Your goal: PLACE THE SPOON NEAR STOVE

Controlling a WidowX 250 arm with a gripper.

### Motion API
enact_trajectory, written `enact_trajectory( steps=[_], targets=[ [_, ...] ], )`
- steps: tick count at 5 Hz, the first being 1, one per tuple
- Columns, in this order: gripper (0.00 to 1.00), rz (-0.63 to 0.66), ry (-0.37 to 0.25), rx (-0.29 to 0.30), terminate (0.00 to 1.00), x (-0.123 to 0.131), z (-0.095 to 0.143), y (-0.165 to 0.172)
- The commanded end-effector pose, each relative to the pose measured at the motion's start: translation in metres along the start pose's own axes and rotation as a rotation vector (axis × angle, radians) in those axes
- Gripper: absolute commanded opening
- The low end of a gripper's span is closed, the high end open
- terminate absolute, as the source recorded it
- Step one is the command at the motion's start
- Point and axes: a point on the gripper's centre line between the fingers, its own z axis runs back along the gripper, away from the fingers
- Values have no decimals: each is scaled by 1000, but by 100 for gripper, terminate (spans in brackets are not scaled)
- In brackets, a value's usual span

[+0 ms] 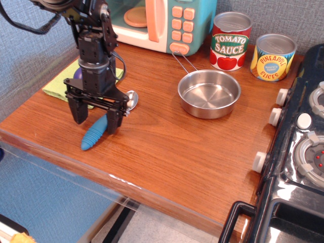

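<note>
— What room do you have to move in?

— I see the brown wooden tabletop (167,147) with a broad bare stretch through the middle and along the front edge, which drops off toward the floor. The glossy black toy stove with white round knobs (298,152) bounds the right side, its knobs right at the table's edge. A grey textured wall closes the back and left.

— What stands around?

— At the back, the teal-and-pink toy microwave (167,23). Near the left corner lies a green cloth (63,88), with a purple object just showing behind my arm. Right of centre sits the round steel pan with a wire handle (209,93), its handle pointing toward the microwave. Behind it stand two tins: a red can (231,40) reading "TOMATO SAUCE" and a yellow can (273,57) reading "PINEAPPLE SLICES".

— And the tool?

— My black gripper (96,121) points down, jaws spread wide, straddling the toy spoon with silver bowl and ribbed blue handle (98,131). The spoon lies flat near the front left edge, well apart from the stove. I cannot tell whether the fingers touch it.
</note>
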Motion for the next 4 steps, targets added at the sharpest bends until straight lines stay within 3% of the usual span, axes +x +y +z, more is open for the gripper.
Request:
enact_trajectory(
  steps=[1, 3, 4],
  targets=[
    [0, 15, -66, 30, 0, 7, 6, 0],
    [0, 32, -72, -10, 0, 9, 10, 2],
    [0, 47, -128, -56, 0, 17, 40, 5]
  ],
)
